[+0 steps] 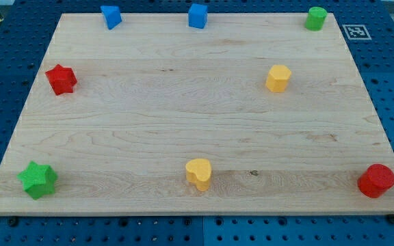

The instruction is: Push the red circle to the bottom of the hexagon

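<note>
The red circle (376, 180) sits at the bottom right corner of the wooden board (183, 116). The yellow hexagon (278, 78) stands in the upper right part of the board, well above and to the left of the red circle. My tip does not show in this view, so its place relative to the blocks cannot be told.
A red star (61, 79) is at the left edge, a green star (37, 180) at the bottom left, a yellow heart (199, 173) at the bottom middle. Two blue blocks (111, 16) (198, 15) and a green cylinder (315, 18) line the top edge.
</note>
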Robot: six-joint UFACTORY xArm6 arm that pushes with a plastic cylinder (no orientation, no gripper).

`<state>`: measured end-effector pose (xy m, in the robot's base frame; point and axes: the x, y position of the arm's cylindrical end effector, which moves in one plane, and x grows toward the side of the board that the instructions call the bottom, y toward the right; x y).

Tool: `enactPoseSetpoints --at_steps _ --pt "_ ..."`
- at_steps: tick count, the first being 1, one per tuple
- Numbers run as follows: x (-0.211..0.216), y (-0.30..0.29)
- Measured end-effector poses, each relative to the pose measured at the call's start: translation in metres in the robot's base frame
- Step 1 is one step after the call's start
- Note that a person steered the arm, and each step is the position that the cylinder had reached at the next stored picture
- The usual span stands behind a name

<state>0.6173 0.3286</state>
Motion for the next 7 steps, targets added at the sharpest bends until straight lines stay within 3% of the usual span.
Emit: enactPoseSetpoints --at_steps 4,7 --pt "-0.002 -0.056" --pt "-0.03 -0.081"
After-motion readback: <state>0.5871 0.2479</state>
